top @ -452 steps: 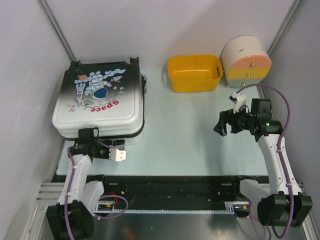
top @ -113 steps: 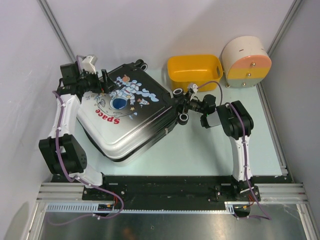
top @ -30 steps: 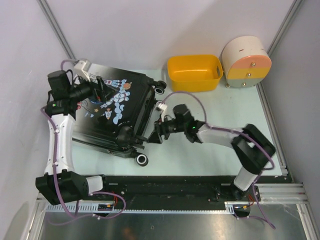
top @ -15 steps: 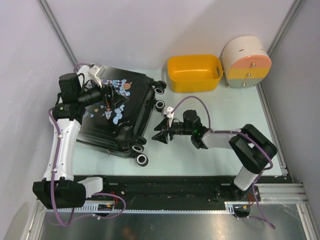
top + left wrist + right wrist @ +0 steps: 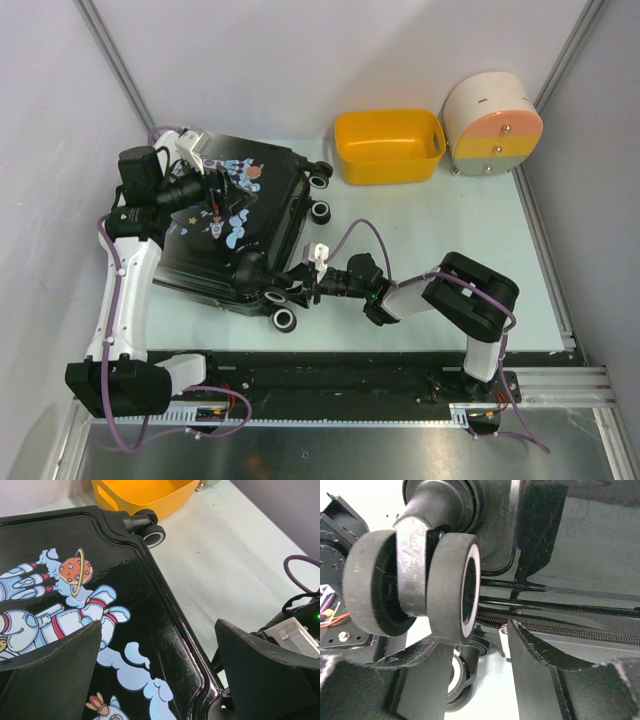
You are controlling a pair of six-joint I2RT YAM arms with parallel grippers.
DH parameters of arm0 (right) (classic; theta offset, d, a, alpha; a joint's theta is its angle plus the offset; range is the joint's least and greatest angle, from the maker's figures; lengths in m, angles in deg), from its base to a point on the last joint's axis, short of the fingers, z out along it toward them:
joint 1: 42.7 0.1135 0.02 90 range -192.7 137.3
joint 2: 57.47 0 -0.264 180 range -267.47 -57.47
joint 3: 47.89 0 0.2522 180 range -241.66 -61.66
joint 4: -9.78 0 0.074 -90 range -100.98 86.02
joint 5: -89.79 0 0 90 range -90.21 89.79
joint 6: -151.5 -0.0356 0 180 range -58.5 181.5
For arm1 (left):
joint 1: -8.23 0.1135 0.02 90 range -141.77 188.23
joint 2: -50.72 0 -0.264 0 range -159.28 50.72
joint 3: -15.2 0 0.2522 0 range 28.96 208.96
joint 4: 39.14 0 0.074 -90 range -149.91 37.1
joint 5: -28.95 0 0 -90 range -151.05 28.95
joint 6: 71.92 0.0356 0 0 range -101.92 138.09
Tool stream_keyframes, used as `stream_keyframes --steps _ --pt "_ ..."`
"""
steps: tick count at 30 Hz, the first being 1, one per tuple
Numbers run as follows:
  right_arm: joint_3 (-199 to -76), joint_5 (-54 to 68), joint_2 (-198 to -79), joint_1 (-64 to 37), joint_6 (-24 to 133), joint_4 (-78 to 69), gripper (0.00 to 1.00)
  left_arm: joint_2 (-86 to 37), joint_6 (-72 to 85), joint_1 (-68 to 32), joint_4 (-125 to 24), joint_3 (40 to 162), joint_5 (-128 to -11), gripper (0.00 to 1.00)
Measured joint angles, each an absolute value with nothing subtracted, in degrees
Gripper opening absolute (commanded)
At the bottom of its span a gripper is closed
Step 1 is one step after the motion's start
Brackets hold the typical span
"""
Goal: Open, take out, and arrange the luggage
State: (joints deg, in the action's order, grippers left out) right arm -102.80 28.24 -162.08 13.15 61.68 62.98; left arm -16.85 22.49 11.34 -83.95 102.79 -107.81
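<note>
The luggage (image 5: 262,215) stands tipped up at the table's left, its black shell with the astronaut print facing up and left. My left gripper (image 5: 215,195) hovers over that printed face (image 5: 100,630), open wide, with one finger (image 5: 50,672) on each side and nothing held. My right gripper (image 5: 300,280) sits low at the case's near corner, among its black wheels (image 5: 283,319). In the right wrist view a double wheel (image 5: 415,590) fills the space just above the left finger (image 5: 420,690). The zipper line (image 5: 560,630) runs behind the gap. The jaws stand apart with a wheel and the table showing between them.
A yellow plastic basket (image 5: 388,145) stands at the back centre, and its rim (image 5: 145,492) shows beyond the case in the left wrist view. A round cream-and-orange drawer box (image 5: 492,125) is at the back right. Two more wheels (image 5: 320,195) stick out on the case's far side.
My right gripper has moved left and nearer, from the mid-table up against the case's near wheels, and its jaws have narrowed. The left arm and the luggage have held still over the last half second.
</note>
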Motion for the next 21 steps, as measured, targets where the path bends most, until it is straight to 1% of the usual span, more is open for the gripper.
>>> stream_keyframes --steps 10,13,14,16,21 --pt "-102.78 24.37 -165.25 13.65 62.43 67.44 0.50 -16.99 22.49 11.34 -83.93 102.79 -107.68 1.00" --pt "-102.78 23.50 -166.43 13.26 62.60 66.65 0.53 -17.23 22.49 11.34 -83.93 102.79 -107.46 1.00" --pt "-102.78 23.30 -166.72 13.17 62.58 66.35 0.56 -17.31 22.49 11.34 -83.93 102.79 -107.35 1.00" --pt "-102.78 22.93 -167.26 13.02 62.54 65.50 0.58 -17.51 22.49 11.34 -83.93 102.79 -107.24 1.00" --pt "-102.78 22.51 -167.64 12.71 62.56 64.71 0.53 -18.03 22.49 11.34 -83.93 102.74 -107.13 1.00"
